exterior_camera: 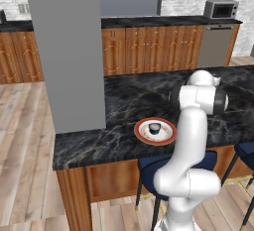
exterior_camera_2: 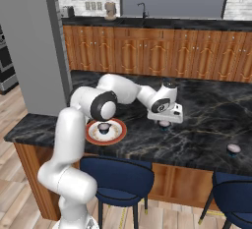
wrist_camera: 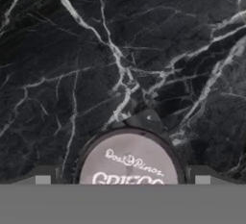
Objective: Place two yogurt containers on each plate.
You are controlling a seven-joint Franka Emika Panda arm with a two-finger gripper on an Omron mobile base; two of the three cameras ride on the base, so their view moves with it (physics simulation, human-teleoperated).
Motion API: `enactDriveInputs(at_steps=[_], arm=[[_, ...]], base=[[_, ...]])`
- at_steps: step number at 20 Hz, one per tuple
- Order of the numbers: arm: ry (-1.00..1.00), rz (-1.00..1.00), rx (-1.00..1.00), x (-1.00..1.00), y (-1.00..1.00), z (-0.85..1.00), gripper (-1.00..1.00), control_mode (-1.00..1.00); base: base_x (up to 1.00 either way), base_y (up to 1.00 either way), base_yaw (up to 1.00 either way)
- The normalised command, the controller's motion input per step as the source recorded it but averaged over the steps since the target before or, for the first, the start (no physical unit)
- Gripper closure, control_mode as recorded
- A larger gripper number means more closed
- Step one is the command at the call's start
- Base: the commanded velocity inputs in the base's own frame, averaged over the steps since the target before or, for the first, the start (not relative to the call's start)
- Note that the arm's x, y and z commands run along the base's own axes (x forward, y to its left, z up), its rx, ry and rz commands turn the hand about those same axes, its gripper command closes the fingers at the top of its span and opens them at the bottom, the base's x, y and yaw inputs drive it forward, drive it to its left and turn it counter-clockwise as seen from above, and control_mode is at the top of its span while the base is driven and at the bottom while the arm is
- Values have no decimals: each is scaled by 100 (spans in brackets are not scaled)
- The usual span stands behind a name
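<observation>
Fingers (wrist_camera: pixel 42 180) straddle one yogurt cup (wrist_camera: pixel 129 163); another sits on the orange-rimmed plate (exterior_camera_2: pixel 118 133).

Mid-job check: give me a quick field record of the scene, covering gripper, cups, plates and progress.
gripper: gripper open, poised directly above a yogurt cup
cup under gripper: yogurt cup upright on the black marble counter, pale lid up, between the fingertips, not gripped
plate: orange-rimmed plate near the counter's front edge
cup on plate: one cup on the plate, upright
other cup: loose cup on the counter, far from the plate
progress: orange-rimmed plate needs one more cup
</observation>
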Motion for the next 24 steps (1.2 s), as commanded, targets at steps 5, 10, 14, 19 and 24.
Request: enactDriveInputs(at_steps=[5, 10, 14, 19, 24], arm=[[0, 0, 0, 11, -12, -23, -100, -100], [0, 0, 0, 15, -5, -21, -100, -100], [0, 0, 0, 4, 0, -24, 100, -100], [-1, 0, 0, -22, 0, 14, 100, -100], [0, 0, 0, -50, 19, 93, 100, -100]], base=[[0, 0, 0], [0, 0, 0], [0, 0, 0], [0, 0, 0], [0, 0, 0]])
